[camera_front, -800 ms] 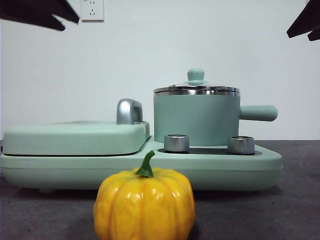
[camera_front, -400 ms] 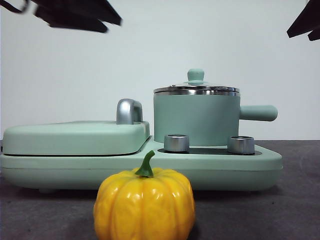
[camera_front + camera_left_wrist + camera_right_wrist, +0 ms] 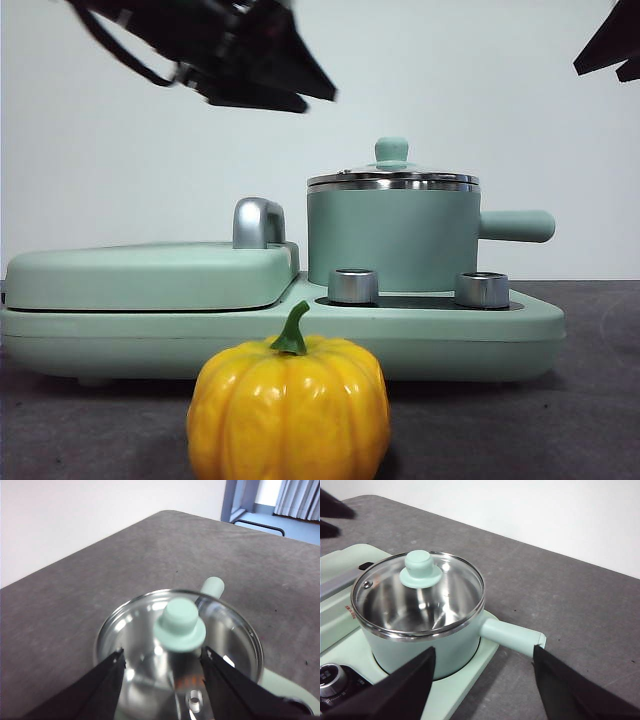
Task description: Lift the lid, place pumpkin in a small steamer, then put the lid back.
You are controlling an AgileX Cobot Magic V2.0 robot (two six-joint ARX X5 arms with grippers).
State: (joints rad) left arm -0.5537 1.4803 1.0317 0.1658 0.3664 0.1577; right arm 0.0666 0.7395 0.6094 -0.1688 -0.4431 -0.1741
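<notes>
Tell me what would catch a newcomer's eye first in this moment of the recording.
The glossy yellow-orange pumpkin stands nearest the front camera, on the table before the mint-green cooker base. Behind it, the small steamer sits on that base with its glass lid on. The left gripper hangs open above and to the left of the lid's knob; the right gripper waits open beside the steamer.

Matte black wedge-shaped jaws, left gripper (image 3: 300,85) with a thin black cable (image 3: 120,55).
</notes>
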